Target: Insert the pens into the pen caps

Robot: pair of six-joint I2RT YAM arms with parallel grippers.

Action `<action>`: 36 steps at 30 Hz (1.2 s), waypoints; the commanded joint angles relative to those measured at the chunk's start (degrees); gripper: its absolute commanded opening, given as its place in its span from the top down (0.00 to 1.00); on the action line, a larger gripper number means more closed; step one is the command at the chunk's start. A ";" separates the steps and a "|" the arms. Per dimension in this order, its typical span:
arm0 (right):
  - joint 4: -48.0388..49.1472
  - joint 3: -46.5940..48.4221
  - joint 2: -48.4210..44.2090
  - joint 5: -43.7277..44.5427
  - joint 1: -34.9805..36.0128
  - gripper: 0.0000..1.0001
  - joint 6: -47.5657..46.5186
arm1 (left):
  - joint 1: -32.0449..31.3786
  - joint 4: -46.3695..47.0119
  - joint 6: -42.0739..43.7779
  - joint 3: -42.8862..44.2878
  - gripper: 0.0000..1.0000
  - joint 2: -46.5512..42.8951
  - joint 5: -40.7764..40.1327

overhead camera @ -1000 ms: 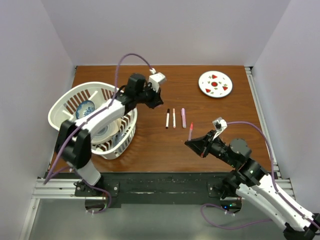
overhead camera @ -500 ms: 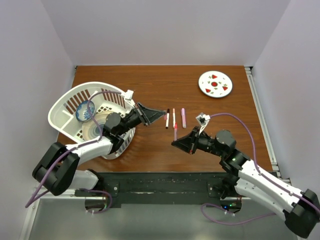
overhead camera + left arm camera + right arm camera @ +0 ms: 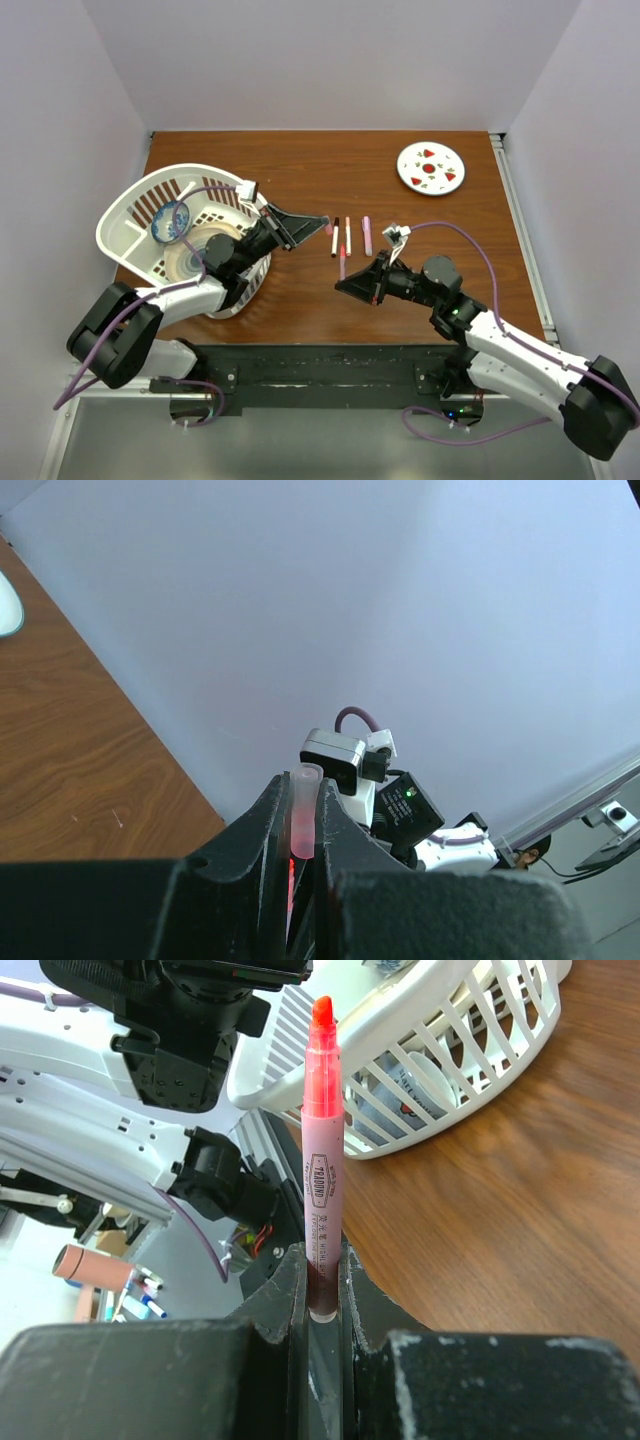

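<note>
My left gripper (image 3: 322,222) is shut on a translucent pink pen cap (image 3: 328,229), whose open end sticks out past the fingertips in the left wrist view (image 3: 303,810). My right gripper (image 3: 345,283) is shut on the lower end of a pink pen (image 3: 342,265) with an orange-red tip; the pen stands out from the jaws in the right wrist view (image 3: 320,1160). The pen tip is a short way below and right of the cap, apart from it. Three more pens (image 3: 348,236) lie side by side on the table between the two grippers.
A white slatted basket (image 3: 130,215) holding dishes stands at the left and shows in the right wrist view (image 3: 470,1050). A round white plate with red spots (image 3: 431,167) sits at the back right. The table is brown wood (image 3: 300,170).
My left arm rose and turned, pointing right with the cap. My right gripper moved left with the pen, towards the cap.
</note>
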 commanded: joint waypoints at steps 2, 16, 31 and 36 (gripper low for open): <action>3.77 1.17 0.95 -1.91 0.16 1.00 0.45 | -0.54 4.09 1.24 0.79 1.00 0.62 0.94; 2.98 2.05 0.24 -2.26 0.17 1.00 0.28 | -3.88 -0.66 5.29 2.55 1.00 0.26 -0.11; 0.35 2.05 -2.83 -2.09 0.08 1.00 0.10 | -5.38 -4.96 9.07 4.13 1.00 0.18 -0.73; -0.09 2.14 -2.57 -1.56 0.08 1.00 -0.34 | -5.64 -4.53 8.98 4.22 1.00 0.62 0.50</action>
